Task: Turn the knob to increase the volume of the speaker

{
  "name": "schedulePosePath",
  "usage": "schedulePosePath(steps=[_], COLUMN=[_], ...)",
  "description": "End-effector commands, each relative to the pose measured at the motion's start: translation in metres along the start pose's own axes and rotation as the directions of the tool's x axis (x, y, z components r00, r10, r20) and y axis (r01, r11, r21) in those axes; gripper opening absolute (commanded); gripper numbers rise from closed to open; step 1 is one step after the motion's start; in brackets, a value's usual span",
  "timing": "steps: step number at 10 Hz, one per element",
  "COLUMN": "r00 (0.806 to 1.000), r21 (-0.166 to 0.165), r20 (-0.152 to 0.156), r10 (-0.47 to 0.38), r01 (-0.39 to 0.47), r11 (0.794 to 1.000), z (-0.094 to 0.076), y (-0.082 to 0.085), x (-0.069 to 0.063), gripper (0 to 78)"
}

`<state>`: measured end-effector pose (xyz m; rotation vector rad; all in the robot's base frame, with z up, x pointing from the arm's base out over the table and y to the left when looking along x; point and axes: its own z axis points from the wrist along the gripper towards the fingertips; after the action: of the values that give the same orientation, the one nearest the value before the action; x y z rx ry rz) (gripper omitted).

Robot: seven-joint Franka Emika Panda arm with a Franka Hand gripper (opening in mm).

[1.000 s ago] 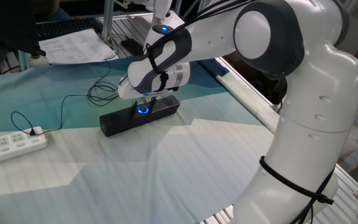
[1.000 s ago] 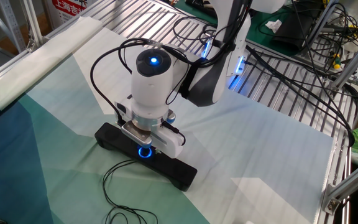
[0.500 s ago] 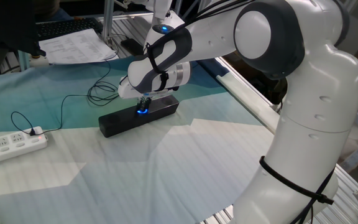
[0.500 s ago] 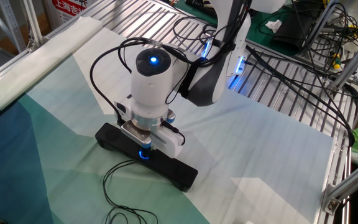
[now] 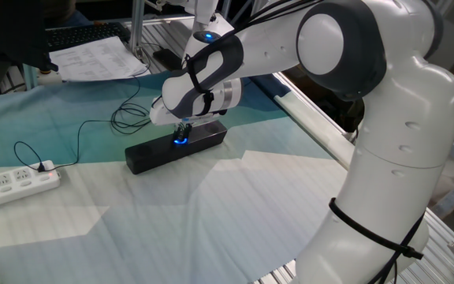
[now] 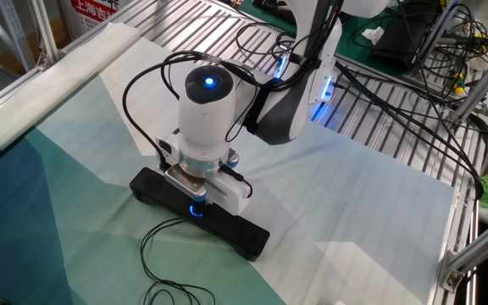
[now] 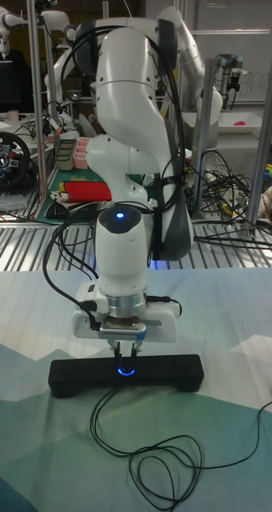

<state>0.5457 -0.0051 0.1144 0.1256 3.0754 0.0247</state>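
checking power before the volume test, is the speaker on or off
On: the knob on the speaker glows blue, under the end effector.

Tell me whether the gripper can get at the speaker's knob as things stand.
Probably yes. The gripper hangs straight above the knob on the speaker, its fingers reaching down around the blue glow. Nothing stands between them, and the cable lies on the cloth in front.

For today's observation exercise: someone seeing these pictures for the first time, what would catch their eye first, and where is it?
The big white robot arm fills the scene, bent down over the table. Its gripper points straight down at the knob, which glows blue in the middle of the speaker lying on the green and white cloth.
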Motion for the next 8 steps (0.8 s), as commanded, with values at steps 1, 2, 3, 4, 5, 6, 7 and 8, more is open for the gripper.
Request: schedulePosePath(steps=[1,2,3,4,5,6,7,8], r00=[0.989,0.985,0.98,0.98,0.972,0.966,0.961,0.956], r21=[0.006,0.008,0.01,0.01,0.017,0.019,0.02,0.021], r20=[0.0,0.0,0.0,0.0,0.003,0.004,0.005,0.006], r10=[0.147,0.172,0.198,0.201,0.235,0.257,0.278,0.293], r01=[-0.147,-0.172,-0.198,-0.201,-0.235,-0.257,-0.278,-0.293], r11=[0.989,0.985,0.98,0.979,0.972,0.966,0.96,0.956], z=[-0.0003,-0.0003,-0.0003,-0.0003,-0.0003,-0.0003,-0.0003,-0.0003], y=[0.0016,0.0016,0.0016,0.0016,0.0016,0.0016,0.0016,0.0016], x=[0.0008,0.0008,0.0008,0.0008,0.0008,0.0008,0.0008,0.0008], gripper=[1.2,1.2,1.2,1.2,1.2,1.2,1.2,1.2])
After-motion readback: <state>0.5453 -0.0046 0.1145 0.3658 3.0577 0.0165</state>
